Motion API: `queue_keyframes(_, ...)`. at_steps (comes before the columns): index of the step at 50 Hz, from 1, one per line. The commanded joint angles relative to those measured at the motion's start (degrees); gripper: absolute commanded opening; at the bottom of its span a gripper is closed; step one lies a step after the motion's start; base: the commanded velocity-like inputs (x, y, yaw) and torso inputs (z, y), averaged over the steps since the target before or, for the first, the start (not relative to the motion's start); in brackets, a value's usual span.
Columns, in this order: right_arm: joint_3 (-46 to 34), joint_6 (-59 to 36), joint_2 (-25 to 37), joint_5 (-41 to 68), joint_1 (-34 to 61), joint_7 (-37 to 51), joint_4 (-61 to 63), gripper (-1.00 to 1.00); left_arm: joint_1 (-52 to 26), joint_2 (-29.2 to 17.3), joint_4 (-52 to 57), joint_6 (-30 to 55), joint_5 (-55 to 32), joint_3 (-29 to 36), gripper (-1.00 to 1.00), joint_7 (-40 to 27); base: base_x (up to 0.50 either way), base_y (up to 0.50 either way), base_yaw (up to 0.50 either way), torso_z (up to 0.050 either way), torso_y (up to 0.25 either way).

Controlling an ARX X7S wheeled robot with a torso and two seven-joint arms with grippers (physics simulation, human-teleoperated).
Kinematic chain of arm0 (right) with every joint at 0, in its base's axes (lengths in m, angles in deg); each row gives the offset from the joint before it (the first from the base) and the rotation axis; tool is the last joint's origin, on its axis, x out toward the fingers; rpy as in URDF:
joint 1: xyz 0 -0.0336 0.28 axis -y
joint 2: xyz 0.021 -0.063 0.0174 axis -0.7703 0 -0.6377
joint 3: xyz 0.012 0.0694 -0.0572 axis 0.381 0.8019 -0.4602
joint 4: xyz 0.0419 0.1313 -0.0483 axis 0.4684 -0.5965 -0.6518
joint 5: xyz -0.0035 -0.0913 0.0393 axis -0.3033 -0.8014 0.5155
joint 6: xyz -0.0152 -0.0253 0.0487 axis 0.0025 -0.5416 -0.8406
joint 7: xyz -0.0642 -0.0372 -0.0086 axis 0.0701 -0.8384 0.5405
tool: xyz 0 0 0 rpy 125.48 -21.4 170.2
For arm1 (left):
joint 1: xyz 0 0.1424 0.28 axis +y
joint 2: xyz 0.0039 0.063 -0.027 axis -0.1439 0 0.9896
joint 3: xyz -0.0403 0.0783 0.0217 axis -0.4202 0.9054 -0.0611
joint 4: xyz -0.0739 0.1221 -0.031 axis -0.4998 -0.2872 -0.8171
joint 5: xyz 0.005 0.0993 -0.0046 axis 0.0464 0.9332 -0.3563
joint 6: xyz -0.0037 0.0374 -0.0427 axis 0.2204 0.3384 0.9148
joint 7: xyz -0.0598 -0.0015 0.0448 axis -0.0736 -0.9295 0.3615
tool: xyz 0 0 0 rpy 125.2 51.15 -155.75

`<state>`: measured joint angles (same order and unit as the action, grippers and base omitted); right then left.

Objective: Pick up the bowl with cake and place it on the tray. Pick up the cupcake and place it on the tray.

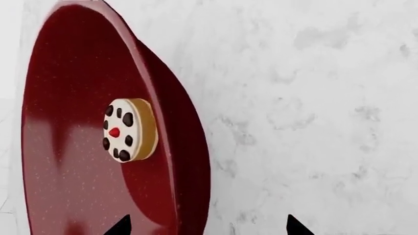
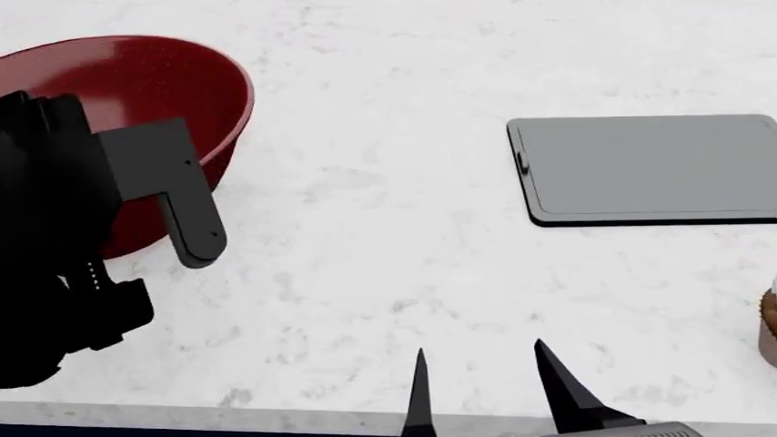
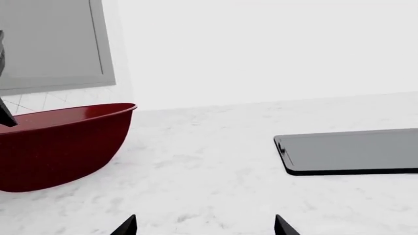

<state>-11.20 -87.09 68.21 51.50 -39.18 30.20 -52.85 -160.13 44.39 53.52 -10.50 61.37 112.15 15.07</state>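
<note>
Bowl: the dark-red bowl (image 2: 182, 91) stands upright on the white marbled table (image 2: 388, 273), mouth facing up, at my far left in the head view. Being round, it has no long axis of its own.
Cake: the small yellow cake (image 1: 130, 130) lies flat on the bowl's inner floor, near the middle, iced face with the red centre turned up toward the bowl's mouth.
Tray: the dark tray (image 2: 650, 168) lies flat on the table at my far right, well apart from the bowl. Its long axis runs left to right across my head view, and a short end with a small handle faces the bowl.
Cupcake: only a sliver of the cupcake (image 2: 769, 328) shows at the right edge of my head view, nearer me than the tray; I cannot tell how it stands.
Left end effector: my left end effector (image 1: 207, 226) is spread wide above the bowl's near rim, one fingertip over the inside and one over the table outside, gripping nothing.
Right end effector: my right end effector (image 2: 486, 387) is low over the table's near edge, fingers parted and empty, pointing away from me toward the gap between bowl and tray.
</note>
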Motion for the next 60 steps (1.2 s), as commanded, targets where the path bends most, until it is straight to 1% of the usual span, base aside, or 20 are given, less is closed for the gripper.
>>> queue_keyframes(1,-0.3,0.59,0.32,0.25,0.11,0.27,-0.64,1.0,-0.46,0.51,-10.27,-4.5,-5.22,-1.69,1.0,-4.92,0.0,0.0,0.0,0.0,0.0)
queue_keyframes(7,-0.78,0.5,0.41,0.23,0.28,0.59,-0.62,1.0,-0.89,0.68,-13.44,-8.51,-6.7,-2.07,1.0,-6.48,0.0,0.0,0.0,0.0,0.0)
queue_keyframes(12,-0.92,0.53,0.5,0.44,0.38,0.81,-0.61,1.0,-1.09,1.35,-16.39,-13.94,-9.22,-3.05,1.0,-7.88,0.0,0.0,0.0,0.0,0.0)
queue_keyframes(15,-0.91,0.66,0.5,0.49,0.45,0.84,-0.88,1.0,-1.73,1.88,-18.72,-15.54,-9.84,-3.27,1.0,-8.71,0.0,0.0,0.0,0.0,0.0)
queue_keyframes(17,-0.9,0.76,0.56,0.65,0.47,0.83,-0.99,1.0,-1.45,1.83,-18.36,-15.73,-10.02,-3.34,1.0,-8.77,0.0,0.0,0.0,0.0,0.0)
queue_keyframes(18,-0.97,0.82,0.56,0.62,0.53,0.81,-1.18,1.0,-1.27,1.8,-18.03,-15.94,-10.15,-3.35,-1.0,-8.73,0.0,0.0,0.0,0.0,0.0)
queue_keyframes(31,-1.17,1.26,0.77,0.78,0.35,1.21,-1.32,1.0,-1.6,0.75,-15.31,-15.55,-8.88,-0.74,-1.0,-7.26,0.0,0.0,0.0,0.0,0.0)
queue_keyframes(36,-0.97,0.49,1.26,1.04,0.49,1.81,-0.14,1.0,-2.89,-0.04,-12.6,-14.75,-7.8,0.81,-1.0,-5.36,0.0,0.0,0.0,0.0,0.0)
queue_keyframes(42,0.21,-1.45,1.95,1.95,1.0,3.35,2.06,1.0,-5.24,-2.54,-1.67,-10.19,-3.97,3.12,-1.0,-1.31,0.0,0.0,0.0,0.0,0.003)
queue_keyframes(43,0.35,-2.31,1.99,2.25,1.36,3.8,2.23,1.0,-6.0,-2.71,-1.39,-9.15,-2.44,4.61,-1.0,-0.99,0.0,0.0,0.0,0.0,0.0)
queue_keyframes(44,0.48,-2.59,2.06,2.62,1.4,3.89,2.73,1.0,-6.06,-2.66,-0.73,-9.09,-2.64,4.27,-1.0,-0.86,0.0,0.0,0.0,0.0,0.0)
queue_keyframes(46,0.77,-3.55,2.42,3.37,1.56,4.24,4.04,1.0,-6.32,-2.55,-0.55,-9.04,-2.5,4.45,-1.0,-0.93,0.0,0.0,0.0,0.0,0.0)
queue_keyframes(51,1.98,-4.86,3.34,4.58,1.52,5.14,6.59,1.0,-9.94,-2.24,-0.77,-9.3,-1.68,5.75,-1.0,0.37,0.0,0.0,0.0,0.0,0.0)
queue_keyframes(57,2.33,-4.75,3.76,5.58,1.13,5.06,8.3,1.0,-11.07,-1.57,-0.19,-10.44,-2.34,5.95,-1.0,0.56,0.0,0.0,0.0,0.0,0.002)
queue_keyframes(60,2.59,-4.18,4.0,5.67,0.7,4.9,8.78,1.0,-10.96,-1.2,-0.66,-10.98,-3.03,5.82,-1.0,0.31,-0.01,-0.48,0.0,0.0,0.0)
